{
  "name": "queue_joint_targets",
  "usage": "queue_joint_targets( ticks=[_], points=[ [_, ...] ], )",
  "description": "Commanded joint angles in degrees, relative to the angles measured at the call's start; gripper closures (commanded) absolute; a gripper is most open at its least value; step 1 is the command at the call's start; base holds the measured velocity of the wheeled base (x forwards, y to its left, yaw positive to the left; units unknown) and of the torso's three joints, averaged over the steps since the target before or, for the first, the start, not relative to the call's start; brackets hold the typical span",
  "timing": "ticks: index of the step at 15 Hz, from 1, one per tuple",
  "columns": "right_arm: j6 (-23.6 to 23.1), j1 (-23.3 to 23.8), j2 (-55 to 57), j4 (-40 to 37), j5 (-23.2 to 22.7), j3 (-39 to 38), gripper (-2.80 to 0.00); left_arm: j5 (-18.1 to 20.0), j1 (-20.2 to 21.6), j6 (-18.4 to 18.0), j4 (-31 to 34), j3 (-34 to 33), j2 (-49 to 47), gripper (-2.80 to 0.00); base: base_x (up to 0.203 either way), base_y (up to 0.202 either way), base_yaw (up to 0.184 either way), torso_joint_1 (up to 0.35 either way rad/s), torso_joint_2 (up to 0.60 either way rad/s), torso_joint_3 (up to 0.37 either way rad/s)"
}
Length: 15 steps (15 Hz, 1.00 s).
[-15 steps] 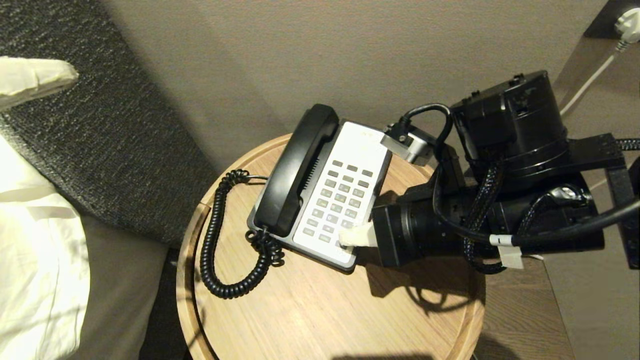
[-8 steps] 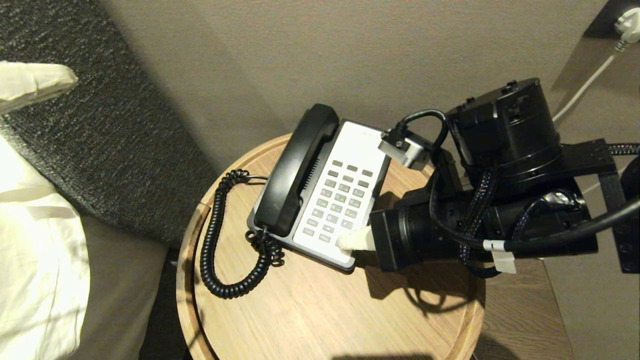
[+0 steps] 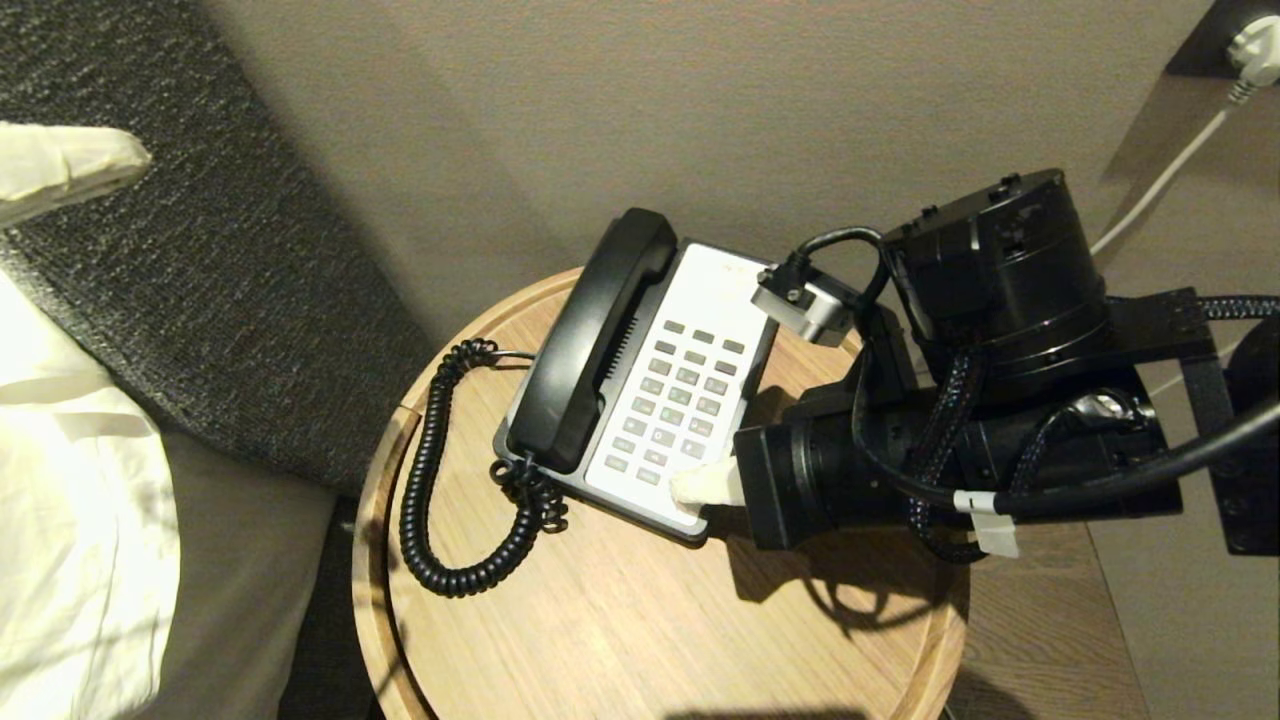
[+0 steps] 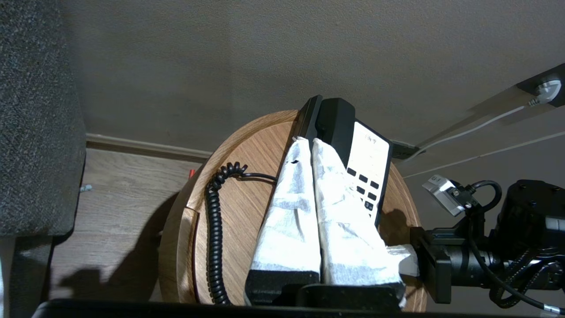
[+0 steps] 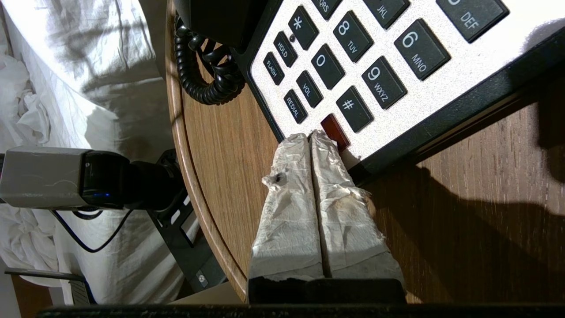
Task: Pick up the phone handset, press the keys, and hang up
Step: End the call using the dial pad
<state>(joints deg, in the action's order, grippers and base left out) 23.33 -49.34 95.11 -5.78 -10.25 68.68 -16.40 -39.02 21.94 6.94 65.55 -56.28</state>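
Observation:
The black phone handset [image 3: 590,340] lies in its cradle on the phone, on a round wooden table [image 3: 620,620]. Its coiled cord [image 3: 430,500] loops off to the left. The grey keys [image 3: 680,400] sit in rows in the white faceplate. My right gripper [image 3: 685,488] is shut, its white-wrapped tips at the faceplate's near corner. In the right wrist view that right gripper [image 5: 311,136] has its tips right beside the red key [image 5: 334,131], below the # key. My left gripper [image 3: 140,155] hangs shut and empty, far off at the upper left; the left gripper [image 4: 307,141] looks toward the phone from a distance.
A bed with white sheets [image 3: 70,500] and a dark upholstered headboard [image 3: 200,250] stand left of the table. A wall rises behind it, with a white plug and cable [image 3: 1255,40] at the upper right. Bare wood lies in front of the phone.
My right arm has crept slightly left and down, its tips staying at the faceplate's near corner. The phone, the handset and the left gripper have not moved.

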Motion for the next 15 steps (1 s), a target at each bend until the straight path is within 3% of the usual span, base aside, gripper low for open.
queue_joint_targets(
  ticks=[1, 15],
  points=[
    [0.05, -0.06, 0.03, -0.19, -0.03, -0.04, 0.00, -0.13, 0.00, 0.24, 0.09, -0.65, 0.38, 0.00, 0.000, 0.000, 0.000, 0.000, 0.00, 0.000],
    [0.40, -0.06, -2.39, -0.64, -0.12, 0.05, 0.00, 1.28, 1.67, 1.09, 0.09, -3.59, 1.81, 0.00, 0.000, 0.000, 0.000, 0.000, 0.00, 0.000]
  ],
)
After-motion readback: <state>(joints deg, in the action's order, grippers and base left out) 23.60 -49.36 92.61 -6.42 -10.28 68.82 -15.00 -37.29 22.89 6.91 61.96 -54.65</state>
